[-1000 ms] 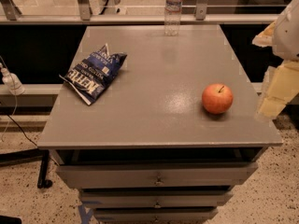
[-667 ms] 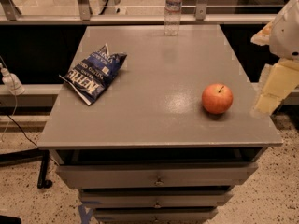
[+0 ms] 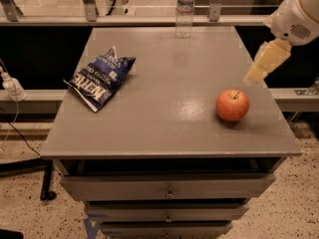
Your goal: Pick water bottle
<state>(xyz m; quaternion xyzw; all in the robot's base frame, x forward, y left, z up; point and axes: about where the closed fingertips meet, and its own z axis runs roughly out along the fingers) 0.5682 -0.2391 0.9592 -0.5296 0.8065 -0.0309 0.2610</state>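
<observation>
The water bottle (image 3: 185,10) stands upright at the far edge of the grey table (image 3: 169,123), slightly right of centre; it is clear and ribbed with a pale label band. My gripper (image 3: 264,63) hangs over the table's right edge, above and to the right of a red apple (image 3: 232,105), well to the right of the bottle and nearer the front. It holds nothing that I can see.
A blue chip bag (image 3: 100,78) lies on the left part of the table. Drawers (image 3: 169,190) sit below the table top. A metal rail and glass (image 3: 149,19) run behind the table. A cable and plug (image 3: 11,86) hang at the left.
My gripper has moved toward the far side of the table, from beside the apple to behind it. The bottle, apple and bag have not moved.
</observation>
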